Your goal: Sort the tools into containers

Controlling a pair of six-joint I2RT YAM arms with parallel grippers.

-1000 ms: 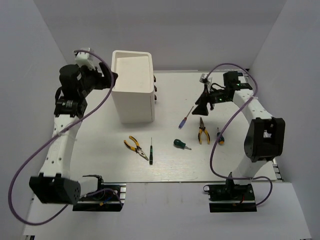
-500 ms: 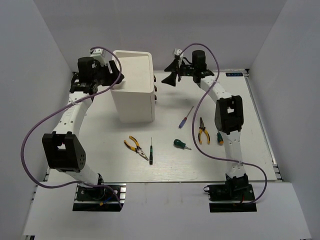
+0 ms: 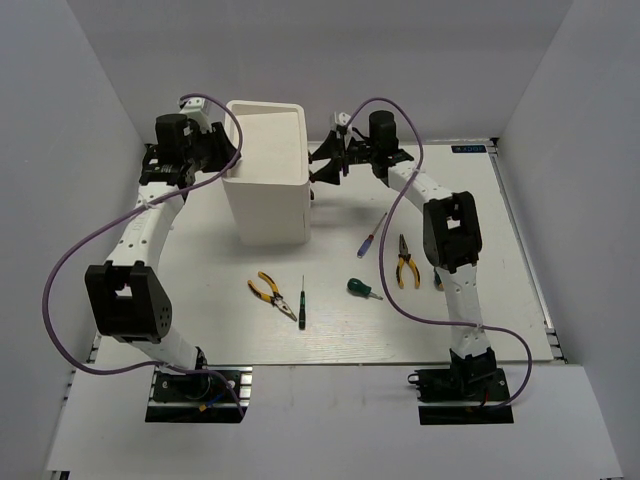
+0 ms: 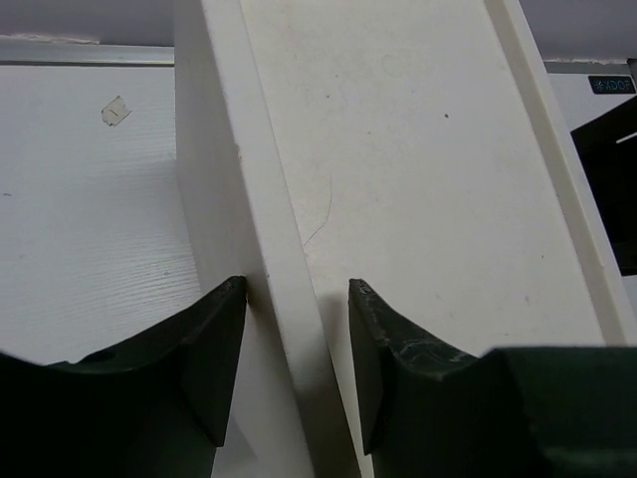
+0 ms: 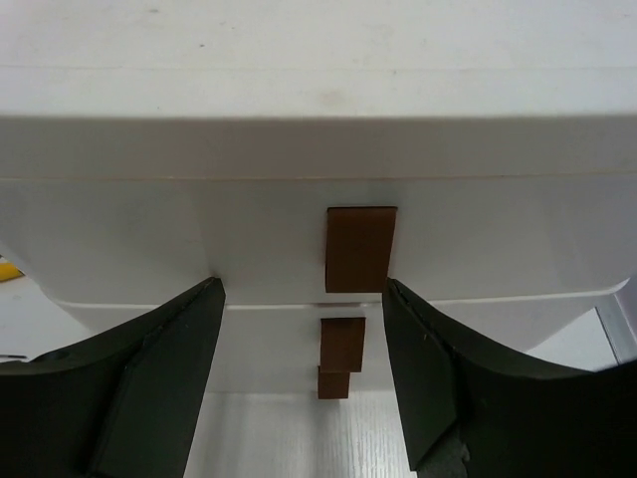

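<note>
While the left gripper (image 4: 297,291), jaws apart, is straddling a wall of the tall white cabinet (image 3: 268,190), likely bracing it, the right gripper (image 5: 302,289), jaws likewise apart, is bracketing the top dark rectangular knob (image 5: 359,249) for pulling.

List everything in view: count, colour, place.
cabinet: one, white, back left of table
drawer knobs: three seen, brown, stacked on cabinet's right face
pliers: two, yellow-and-black, front centre and right of centre
slim screwdrivers: two, blue-and-red right of cabinet, black front centre
stubby screwdriver: one, green, centre
half-hidden tool: one, colour unclear, behind right arm
table: one, white
cables: two, purple, along arms
left hand: dark, open astride cabinet's top rim
right hand: dark, open around top knob
</note>
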